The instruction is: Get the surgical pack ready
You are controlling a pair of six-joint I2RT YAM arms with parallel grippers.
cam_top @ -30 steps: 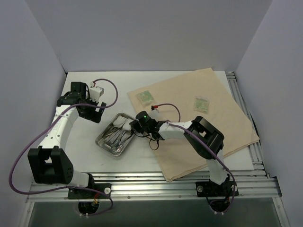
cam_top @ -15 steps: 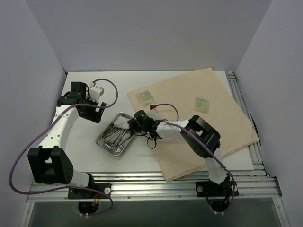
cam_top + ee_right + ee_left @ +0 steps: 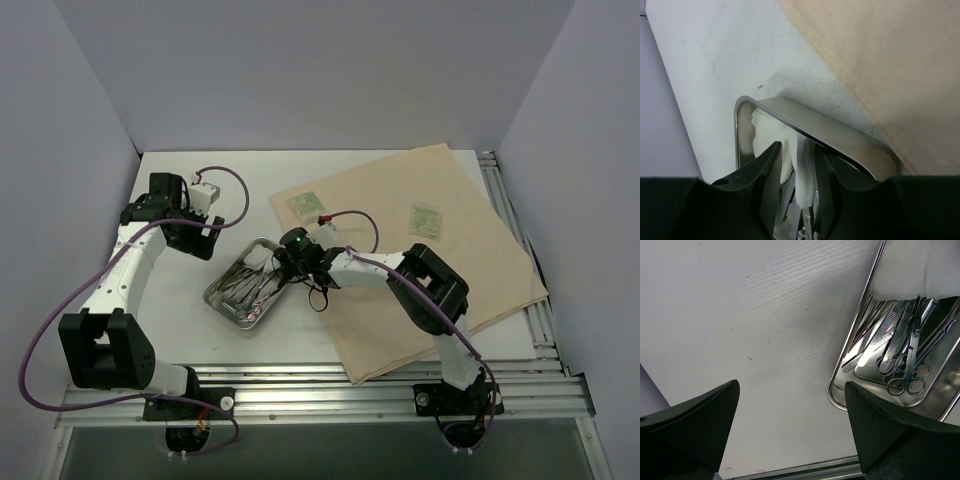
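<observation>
Right fingers (image 3: pixel 765 172) are down in the far end of the steel tray (image 3: pixel 840 142), slightly apart with white gauze (image 3: pixel 770 135) between them. Can't tell if they're pressing it or just straddling it. Left fingers (image 3: pixel 700 420) are spread wide and hold nothing, over the bare bench (image 3: pixel 740 315) left of the tray. Scissors (image 3: pixel 912 347) and tweezers (image 3: pixel 875 340) lie in the tray. Tray sits mid-bench, just off the left edge of the tan cloth (image 3: pixel 480 230). Cloth covers the bench's right side, with two green packets (image 3: pixel 306 206) on it.
</observation>
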